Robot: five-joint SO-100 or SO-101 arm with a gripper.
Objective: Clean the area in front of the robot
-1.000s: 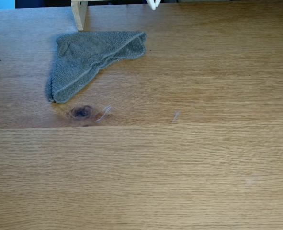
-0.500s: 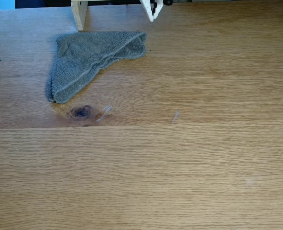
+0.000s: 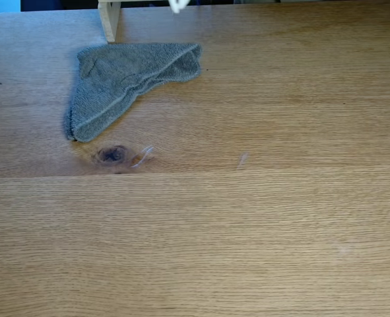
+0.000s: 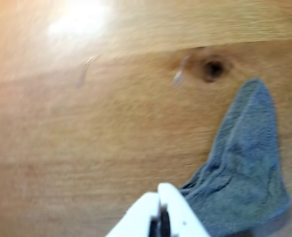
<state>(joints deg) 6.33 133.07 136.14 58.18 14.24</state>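
One gripper (image 4: 160, 219): white fingers nearly together, above the tabletop (image 3: 247, 224).
Cloth (image 4: 244, 168): grey, just right of the fingertips, wrist view.
Knot (image 4: 213, 69): beyond the cloth.

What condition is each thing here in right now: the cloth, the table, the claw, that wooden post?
Grey cloth: folded and crumpled, lying flat on the table, not held.
Tabletop: dry-looking, with faint whitish smears beside a dark knot.
Gripper: above the table next to the cloth, fingertips together, holding nothing; blurred.
Wooden post: upright, just behind the cloth.
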